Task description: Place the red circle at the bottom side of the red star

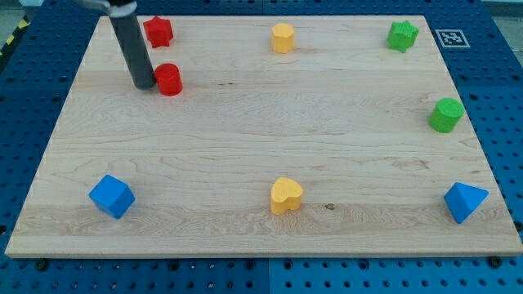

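Rod top is in view near the view's top edge, mount partly visible; no gripper on this rig, so nothing to spread or pinch, just a straight dark rod ending in my tip (144, 85). Tip sits touching or just beside the red circle block (169, 80), on its left side in the view. Red star block (158, 32) is near, toward the view's top of the circle and slightly left; rod passes just left of the star's left edge. Count on the light wooden board (245, 139): eight blocks, two per colour. Red: circle, star. Yellow: hexagon-like block (283, 37), heart (286, 195). Green: star (402, 36), cylinder (446, 115). Blue: cube (111, 196), triangular block (465, 202).
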Available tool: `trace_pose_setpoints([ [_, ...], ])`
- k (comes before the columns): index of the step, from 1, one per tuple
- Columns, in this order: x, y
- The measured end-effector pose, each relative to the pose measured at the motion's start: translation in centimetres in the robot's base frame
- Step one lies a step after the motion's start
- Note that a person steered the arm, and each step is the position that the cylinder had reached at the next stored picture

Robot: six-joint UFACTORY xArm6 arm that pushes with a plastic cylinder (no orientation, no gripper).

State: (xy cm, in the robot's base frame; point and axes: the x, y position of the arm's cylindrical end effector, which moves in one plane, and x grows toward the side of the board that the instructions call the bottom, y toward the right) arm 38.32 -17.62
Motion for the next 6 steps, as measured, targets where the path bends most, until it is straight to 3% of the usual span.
trace_pose_setpoints([
  [1, 5.2, 2.8],
  [2, 5.2, 6.5],
  [3, 1.1, 7.3],
  [4, -1.0, 4.5],
  [6, 0.2, 3.4],
])
